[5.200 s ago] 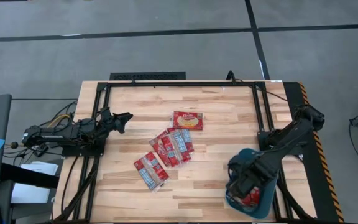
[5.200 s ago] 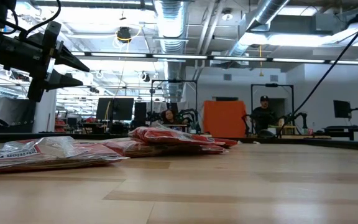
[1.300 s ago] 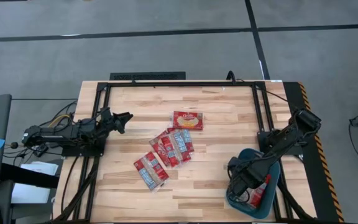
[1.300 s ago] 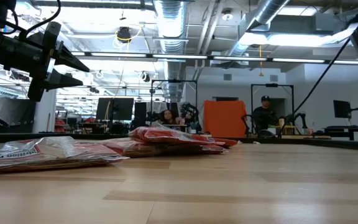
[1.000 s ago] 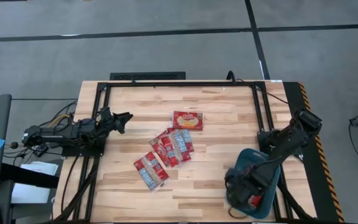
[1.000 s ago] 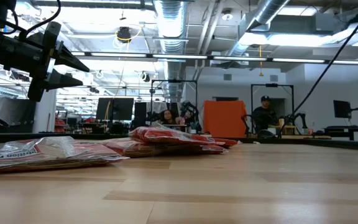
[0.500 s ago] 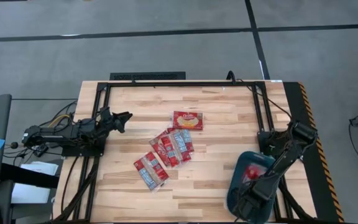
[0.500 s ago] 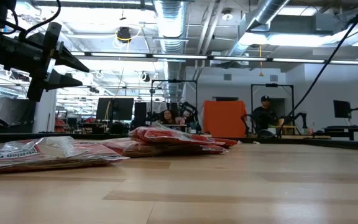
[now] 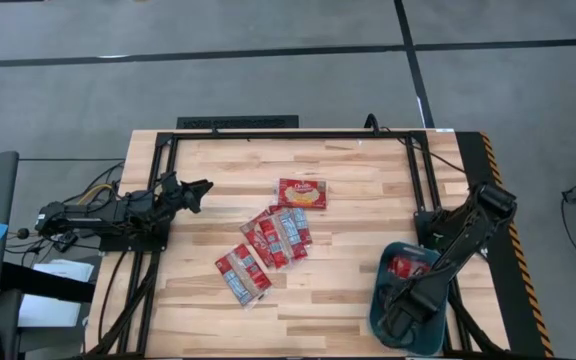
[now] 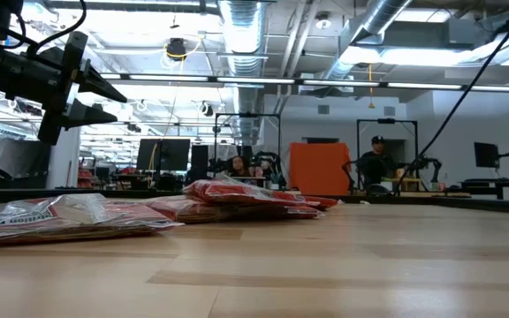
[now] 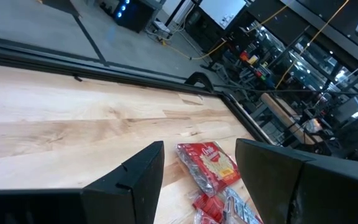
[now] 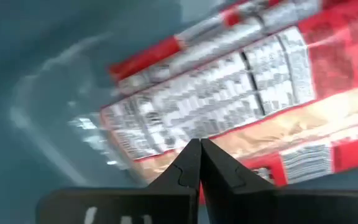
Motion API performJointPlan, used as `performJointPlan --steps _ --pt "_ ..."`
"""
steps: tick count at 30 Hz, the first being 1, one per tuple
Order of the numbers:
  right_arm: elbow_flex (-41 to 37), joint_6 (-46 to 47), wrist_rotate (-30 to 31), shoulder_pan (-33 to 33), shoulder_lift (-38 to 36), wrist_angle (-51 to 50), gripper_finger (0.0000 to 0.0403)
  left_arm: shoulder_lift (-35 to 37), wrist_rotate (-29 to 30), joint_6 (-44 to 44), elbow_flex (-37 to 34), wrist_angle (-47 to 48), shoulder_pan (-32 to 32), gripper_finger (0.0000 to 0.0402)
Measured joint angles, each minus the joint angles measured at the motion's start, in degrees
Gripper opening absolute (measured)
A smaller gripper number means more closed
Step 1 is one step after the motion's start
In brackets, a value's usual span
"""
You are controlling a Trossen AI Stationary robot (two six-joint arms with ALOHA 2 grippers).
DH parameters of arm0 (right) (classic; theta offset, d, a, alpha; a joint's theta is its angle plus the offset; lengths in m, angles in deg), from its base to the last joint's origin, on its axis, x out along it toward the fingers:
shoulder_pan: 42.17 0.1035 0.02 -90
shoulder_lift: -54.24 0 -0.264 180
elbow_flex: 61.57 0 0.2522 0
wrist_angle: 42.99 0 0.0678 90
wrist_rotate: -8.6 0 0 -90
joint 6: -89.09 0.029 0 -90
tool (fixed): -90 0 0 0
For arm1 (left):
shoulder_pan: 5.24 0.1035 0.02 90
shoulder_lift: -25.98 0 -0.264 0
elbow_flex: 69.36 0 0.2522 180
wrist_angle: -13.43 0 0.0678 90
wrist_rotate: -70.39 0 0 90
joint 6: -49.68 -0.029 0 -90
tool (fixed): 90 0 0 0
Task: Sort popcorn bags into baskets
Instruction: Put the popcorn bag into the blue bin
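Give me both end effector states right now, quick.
Left end effector: open, empty, above the table.
Right end effector: shut, empty, over a popcorn bag in the basket.

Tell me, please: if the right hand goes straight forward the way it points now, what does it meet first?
Most likely a red popcorn bag lying in the teal basket. The right hand, shut, points directly at it from close by; the exact gap is unclear.

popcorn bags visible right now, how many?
About 7 flat red popcorn bags: one alone, roughly three overlapping mid-table, one nearer the front, at least two in the teal plastic basket. Overlap may hide more.
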Motion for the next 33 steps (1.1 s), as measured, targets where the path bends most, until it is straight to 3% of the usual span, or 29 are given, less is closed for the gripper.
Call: performJointPlan --steps 7,11,17,24,33 --pt "0.2 -6.6 5.7 -0.4 -1.8 12.5 0.0018 0.0 -0.2 -0.1 0.0 0.0 0.0 0.0187" --pt "0.1 -7.5 5.0 -1.2 -0.6 10.1 0.0015 0.0 -0.2 -0.1 0.0 0.0 0.0 0.0187" --pt "0.1 -12.1 8.5 -4.0 -0.7 4.2 0.0033 0.0 0.7 -0.4 0.0 0.0 0.0 0.0187" --pt "0.1 -13.1 3.2 -4.3 -1.0 5.3 0.0021 0.0 -0.2 -0.3 0.0 0.0 0.0 0.0187" --pt "0.1 -5.3 -0.2 0.4 -0.8 0.0 0.0024 0.0 0.0 -0.4 0.0 0.0 0.0 0.0187"
